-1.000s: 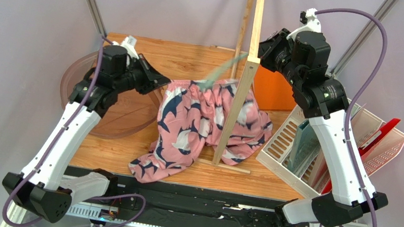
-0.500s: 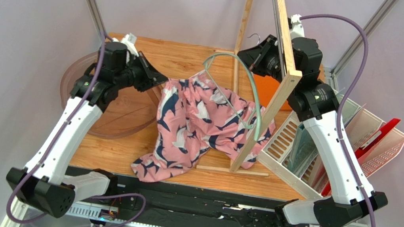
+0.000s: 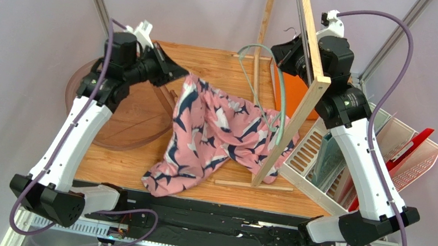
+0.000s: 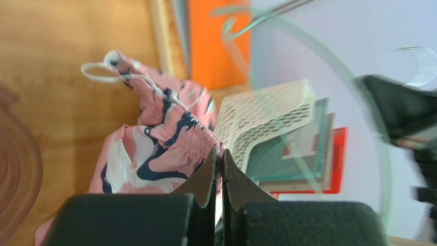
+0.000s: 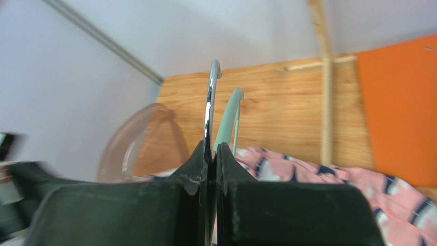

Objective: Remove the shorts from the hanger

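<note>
Nearest my bases, one leg of the shorts trails down to the table's near edge, beside the foot of the wooden stand. Right of that, a white mesh rack holds upright teal sheets and red ones. To the left is a translucent round bowl; I can't tell what's in it. Mid-table, my left gripper is pinched fully closed on the gathered waistband, drawstring loop hanging loose. The fabric stretches right from there toward the hanger. Farther back and higher, my right gripper is clamped tight on the hanger's metal hook. The hanger's long axis runs from that hook down toward the near right, and its lower arm looks caught in the shorts' right side, so they are not yet free. The hanger's lower arm is nearer the cloth, so the shorts probably need pulling left, away from that arm. The orange board stands behind.
</note>
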You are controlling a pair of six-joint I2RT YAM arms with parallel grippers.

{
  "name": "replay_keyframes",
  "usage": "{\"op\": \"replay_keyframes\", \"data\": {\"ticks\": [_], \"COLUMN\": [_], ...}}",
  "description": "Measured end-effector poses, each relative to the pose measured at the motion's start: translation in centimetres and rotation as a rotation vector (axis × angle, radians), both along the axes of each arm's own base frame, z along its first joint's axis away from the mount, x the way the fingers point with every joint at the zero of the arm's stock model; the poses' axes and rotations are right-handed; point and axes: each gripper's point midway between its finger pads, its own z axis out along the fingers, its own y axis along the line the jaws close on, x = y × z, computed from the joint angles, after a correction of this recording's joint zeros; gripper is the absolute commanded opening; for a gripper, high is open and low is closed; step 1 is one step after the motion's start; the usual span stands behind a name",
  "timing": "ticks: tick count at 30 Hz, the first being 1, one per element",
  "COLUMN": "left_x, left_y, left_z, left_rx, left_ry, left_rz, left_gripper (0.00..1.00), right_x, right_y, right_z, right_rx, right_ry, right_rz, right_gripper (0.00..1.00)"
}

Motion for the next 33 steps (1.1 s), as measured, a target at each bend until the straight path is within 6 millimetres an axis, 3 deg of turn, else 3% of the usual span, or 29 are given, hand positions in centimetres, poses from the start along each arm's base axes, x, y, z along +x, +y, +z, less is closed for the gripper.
{"op": "replay_keyframes", "data": {"ticks": [4, 7, 12, 17, 21, 24, 28, 31, 33], "left_x": [-0.4, -1.1, -2.3, -5.0, -9.0, -11.1, -12.4, -12.0, -10.8], "left_y": [1.4, 3.5, 6.5, 7.6, 8.6, 9.4, 11.0, 12.7, 13.6], "left_z": [8.3, 13.0, 19.7, 28.8, 36.5, 38.7, 39.7, 39.6, 38.5], "left_rx": [-0.011, -0.004, 0.023, 0.062, 0.091, 0.115, 0.182, 0.244, 0.287], "left_ry": [-0.201, -0.316, -0.506, -0.797, -1.085, -1.192, -1.250, -1.243, -1.202], "left_rz": [0.044, 0.110, 0.206, 0.236, 0.287, 0.335, 0.425, 0.515, 0.555], "left_gripper": [0.00, 0.00, 0.00, 0.00, 0.00, 0.00, 0.00, 0.00, 0.00], "right_x": [1.8, 3.2, 4.0, 3.7, 3.6, 3.5, 3.3, 3.1, 2.9], "right_y": [-1.7, -3.0, -4.2, -4.9, -4.9, -4.9, -5.0, -4.9, -4.8], "right_z": [-2.5, -5.2, -8.2, -8.7, -9.1, -9.2, -9.5, -9.7, -9.9], "right_rx": [-0.088, -0.168, -0.247, -0.267, -0.264, -0.264, -0.270, -0.269, -0.269], "right_ry": [0.063, 0.140, 0.220, 0.242, 0.258, 0.262, 0.273, 0.287, 0.298], "right_rz": [-0.117, -0.207, -0.278, -0.307, -0.312, -0.312, -0.311, -0.301, -0.292], "right_gripper": [0.00, 0.00, 0.00, 0.00, 0.00, 0.00, 0.00, 0.00, 0.00]}}
